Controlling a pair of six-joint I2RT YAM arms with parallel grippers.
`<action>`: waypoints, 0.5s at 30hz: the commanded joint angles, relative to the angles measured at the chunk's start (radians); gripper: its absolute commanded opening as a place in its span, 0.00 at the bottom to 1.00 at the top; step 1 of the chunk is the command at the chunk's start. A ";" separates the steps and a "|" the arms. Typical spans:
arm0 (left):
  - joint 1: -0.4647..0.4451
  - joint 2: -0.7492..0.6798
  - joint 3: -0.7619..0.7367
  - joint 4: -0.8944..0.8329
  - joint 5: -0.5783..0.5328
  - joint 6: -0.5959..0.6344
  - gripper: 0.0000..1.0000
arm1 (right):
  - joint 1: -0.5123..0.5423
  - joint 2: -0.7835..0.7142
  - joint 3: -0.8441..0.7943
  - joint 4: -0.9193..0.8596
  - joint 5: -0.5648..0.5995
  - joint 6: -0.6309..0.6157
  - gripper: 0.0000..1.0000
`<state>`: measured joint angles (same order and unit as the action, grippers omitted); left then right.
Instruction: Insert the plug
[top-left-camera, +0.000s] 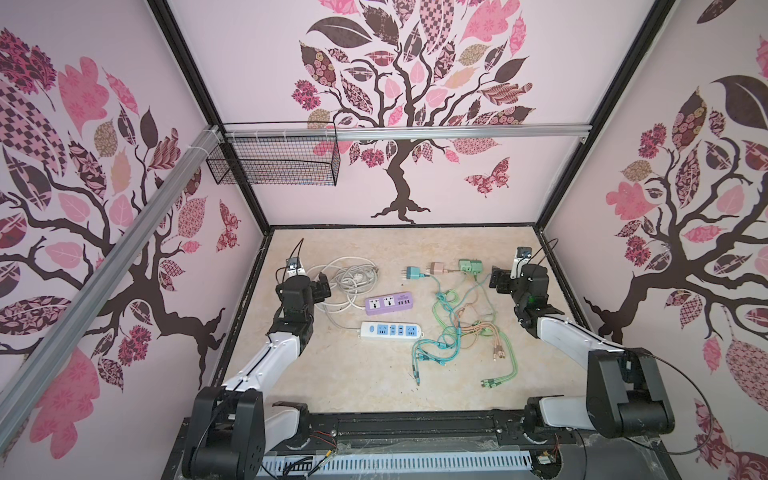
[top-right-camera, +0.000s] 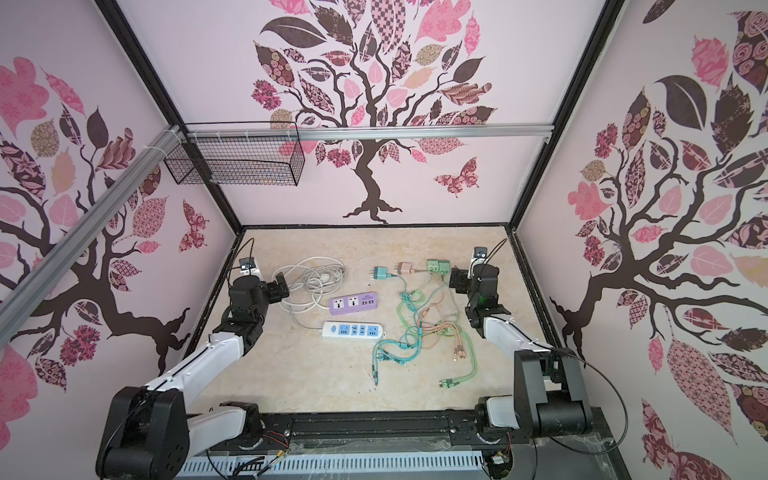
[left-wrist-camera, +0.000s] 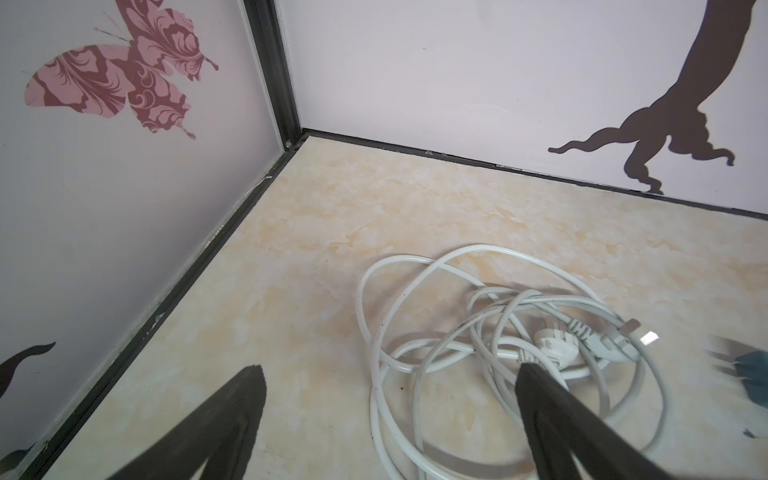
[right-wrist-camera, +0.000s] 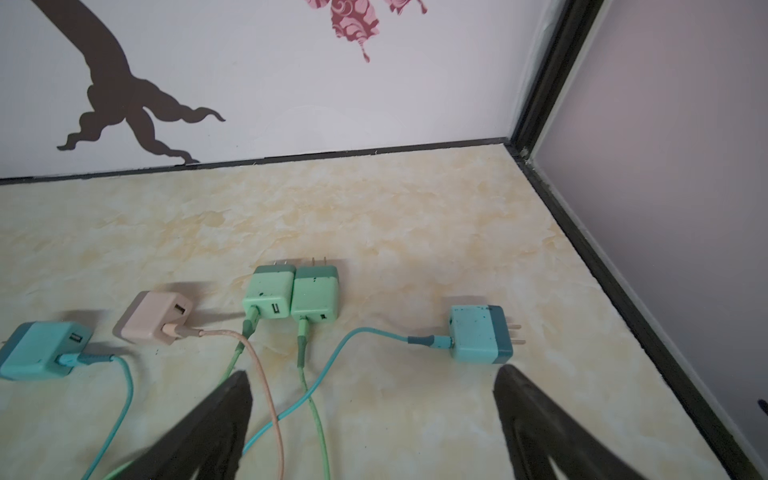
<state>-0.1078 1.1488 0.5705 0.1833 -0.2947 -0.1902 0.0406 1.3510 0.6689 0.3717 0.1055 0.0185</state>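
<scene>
Left hand (left-wrist-camera: 390, 370): released, fingers spread wide, nothing between them, hanging low over the tabletop (top-left-camera: 374, 374) at the left edge of the white cord coil (top-left-camera: 347, 280). From the left wrist I see the white plug (left-wrist-camera: 552, 345) lying inside the coil, just past one fingertip, not touched

Middle: purple power strip (top-left-camera: 389, 302) lies flat, sockets up, with the white power strip (top-left-camera: 390, 331) near it on my side. The small dark print on the purple strip is too fine for me to read, and I can't make out any brand on the white one

Right of the strips: teal charger (top-left-camera: 413, 273), beige charger (top-left-camera: 437, 268) and two green chargers (right-wrist-camera: 270, 293) touching side by side, in a row near the back wall. Their leads run into a loose cable tangle (top-left-camera: 453, 328)

Right hand (right-wrist-camera: 372, 372): released, fingers wide apart, empty, low over the tabletop. The second teal charger (right-wrist-camera: 480, 334) lies flat just beyond one fingertip, close but not touching, prongs pointing at the side wall. Its lead crosses the gap between the fingers
</scene>
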 joint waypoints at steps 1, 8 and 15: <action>-0.006 -0.066 0.051 -0.177 0.042 -0.088 0.98 | 0.001 0.004 0.112 -0.227 -0.030 0.003 0.91; -0.008 -0.139 0.169 -0.420 0.150 -0.149 0.97 | -0.002 0.106 0.311 -0.489 0.163 0.122 0.87; -0.007 -0.159 0.272 -0.579 0.260 -0.136 0.97 | -0.004 0.161 0.379 -0.570 0.207 0.182 0.87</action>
<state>-0.1120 1.0008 0.7788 -0.2790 -0.1047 -0.3218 0.0414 1.4811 1.0107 -0.1078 0.2562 0.1452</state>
